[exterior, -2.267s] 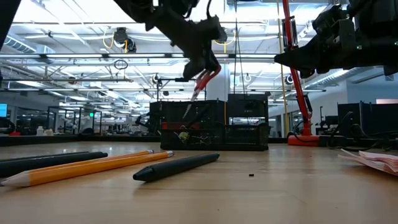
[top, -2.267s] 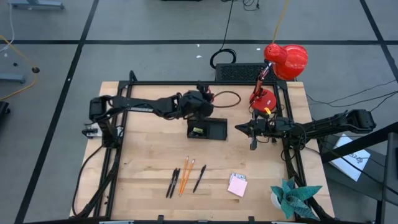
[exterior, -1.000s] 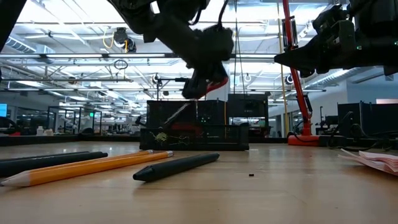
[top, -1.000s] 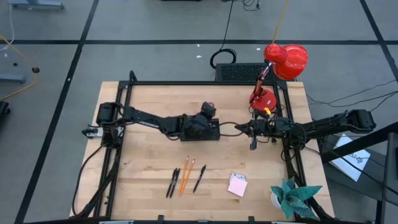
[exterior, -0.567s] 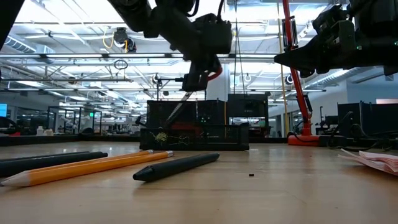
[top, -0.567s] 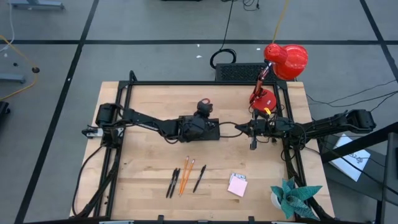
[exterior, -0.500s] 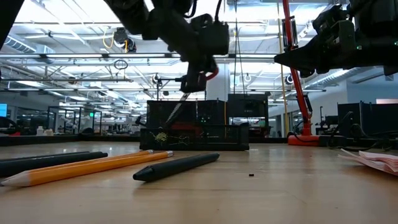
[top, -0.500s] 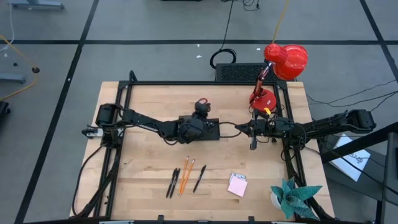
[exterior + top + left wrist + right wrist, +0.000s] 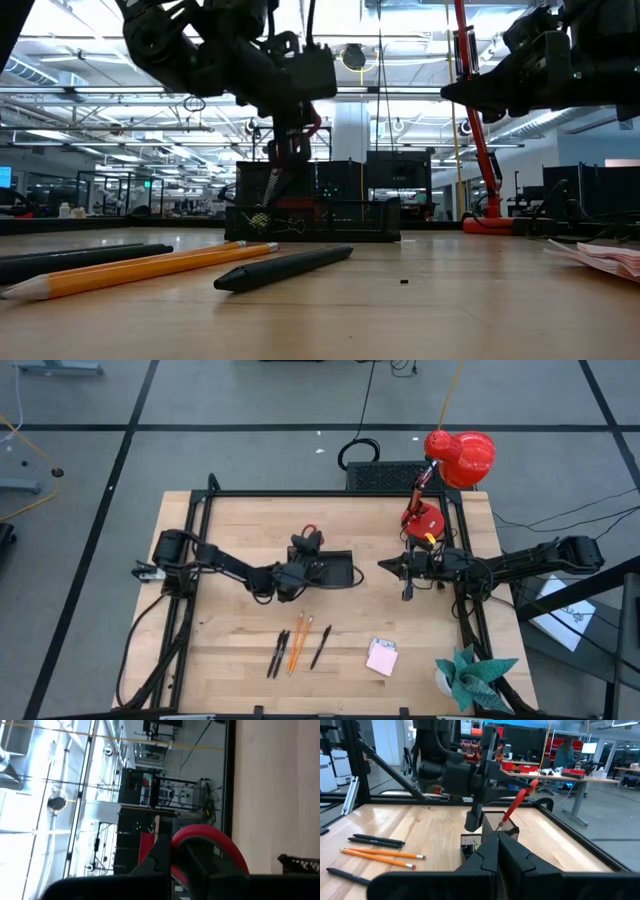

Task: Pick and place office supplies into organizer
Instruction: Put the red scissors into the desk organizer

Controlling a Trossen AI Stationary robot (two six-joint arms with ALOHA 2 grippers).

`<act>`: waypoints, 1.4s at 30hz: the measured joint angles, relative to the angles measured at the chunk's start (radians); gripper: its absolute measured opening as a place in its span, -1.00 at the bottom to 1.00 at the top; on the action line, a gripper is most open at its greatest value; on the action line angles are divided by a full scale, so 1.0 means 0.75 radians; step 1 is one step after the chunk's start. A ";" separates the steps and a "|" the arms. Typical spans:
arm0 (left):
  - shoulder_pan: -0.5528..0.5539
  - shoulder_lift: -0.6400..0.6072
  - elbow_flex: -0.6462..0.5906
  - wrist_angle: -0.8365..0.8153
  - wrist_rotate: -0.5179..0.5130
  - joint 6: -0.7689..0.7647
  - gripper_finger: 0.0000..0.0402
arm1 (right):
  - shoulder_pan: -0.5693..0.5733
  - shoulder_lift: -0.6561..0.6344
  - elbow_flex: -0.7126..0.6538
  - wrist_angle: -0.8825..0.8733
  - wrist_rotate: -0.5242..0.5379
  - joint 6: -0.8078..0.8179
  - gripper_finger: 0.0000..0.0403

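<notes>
My left gripper (image 9: 306, 544) stands over the left end of the black organizer (image 9: 336, 571), shut on the red-handled scissors (image 9: 309, 532). In the low view the gripper (image 9: 292, 148) hangs just above the organizer (image 9: 330, 205), and the scissor blades (image 9: 279, 185) point down into it. Orange pencils (image 9: 298, 643), black pens (image 9: 278, 653) and a pink sticky-note pad (image 9: 381, 657) lie flat on the table nearer the front edge. My right gripper (image 9: 384, 565) waits shut to the right of the organizer, raised off the table. My left gripper pinches the scissors by their red handle loop (image 9: 212, 842) between its two fingers (image 9: 200, 865). The scissors hang steeply below the hold, handle (image 9: 522, 796) up and blades (image 9: 504, 821) down inside the organizer's left section. Whether the tips rest on its floor is hidden.
A red desk lamp (image 9: 455, 458) and a black ribbed box (image 9: 385, 475) stand at the far right corner. A teal paper plant (image 9: 470, 675) sits at the near right corner. A black frame (image 9: 200, 540) borders the table. Bare wood lies between the organizer and the pens.
My left gripper has moved toward the table's left edge and come lower, carrying the scissors along, and the organizer has slid left with them. The scissors are still slanted, blades staying in the organizer. The right arm has kept still.
</notes>
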 joint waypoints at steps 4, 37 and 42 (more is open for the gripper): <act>-0.019 -0.003 0.002 -0.042 0.036 -0.061 -0.89 | 0.000 0.000 0.000 0.013 0.000 -0.001 -1.00; -0.036 -0.002 0.002 -0.260 0.167 -0.106 -0.32 | 0.000 0.001 0.000 0.012 -0.001 0.028 -1.00; -0.036 -0.002 0.002 -0.256 0.166 -0.072 -0.22 | 0.000 0.001 0.000 0.012 -0.001 0.027 -1.00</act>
